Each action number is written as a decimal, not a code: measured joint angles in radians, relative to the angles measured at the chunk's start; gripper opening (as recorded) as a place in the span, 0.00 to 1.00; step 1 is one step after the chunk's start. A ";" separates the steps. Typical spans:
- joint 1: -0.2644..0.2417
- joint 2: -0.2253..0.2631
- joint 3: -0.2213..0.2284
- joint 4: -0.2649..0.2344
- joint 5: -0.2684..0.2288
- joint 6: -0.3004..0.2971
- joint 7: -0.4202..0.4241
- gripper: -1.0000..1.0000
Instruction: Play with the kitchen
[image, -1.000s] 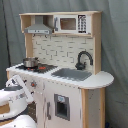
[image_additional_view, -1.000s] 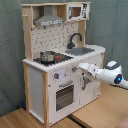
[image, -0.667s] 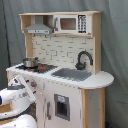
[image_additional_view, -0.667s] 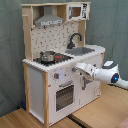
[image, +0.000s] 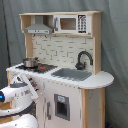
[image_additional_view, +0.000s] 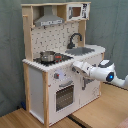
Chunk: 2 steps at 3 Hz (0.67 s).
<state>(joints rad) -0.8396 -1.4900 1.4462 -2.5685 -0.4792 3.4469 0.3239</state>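
Grey curtain behind; I've brought the gripper (image_additional_view: 75, 65) closer against the kitchen (image_additional_view: 50, 85) front under the stove; finger state I cannot tell.

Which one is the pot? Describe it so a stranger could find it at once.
Start at the toy kitchen, the white and light-wood unit against the grey curtain. On its counter, under the grey hood, sits the black stovetop. The pot stands on it: small, round and shiny metal, the only loose thing on the counter, away from the sink and black faucet.
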 joint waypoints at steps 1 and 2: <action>0.000 0.000 0.000 0.000 0.000 0.000 0.000 0.00; -0.002 -0.008 -0.001 0.010 -0.001 -0.011 -0.108 0.00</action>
<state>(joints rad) -0.8418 -1.4977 1.4447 -2.5580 -0.4799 3.4363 0.2158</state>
